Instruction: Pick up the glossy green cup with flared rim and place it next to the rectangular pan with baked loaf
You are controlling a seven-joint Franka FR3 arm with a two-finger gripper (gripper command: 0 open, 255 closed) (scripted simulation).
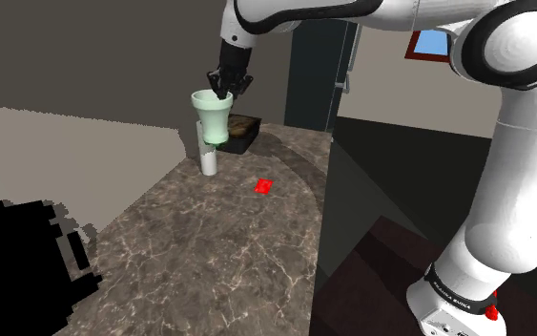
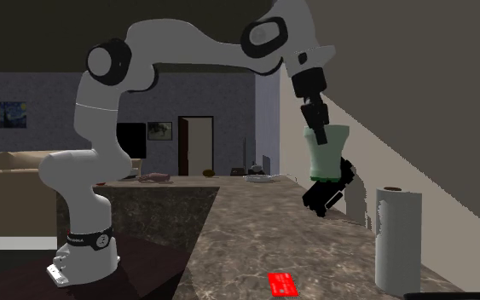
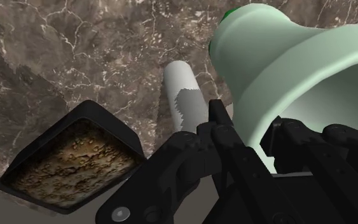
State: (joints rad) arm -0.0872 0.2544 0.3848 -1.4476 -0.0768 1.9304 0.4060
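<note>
Marbled counter, hand gripping pale-green cup

In the shoulder view, the pale green cup covers the top of the white paper towel roll and part of the dark loaf pan behind it. In the wrist view, the cup's flared rim is cut off by the picture's edge, and the gripper hides the roll's far end. In the second exterior view, the cup is clear of the pan, and the small items on the far counter are too small to name.
</note>
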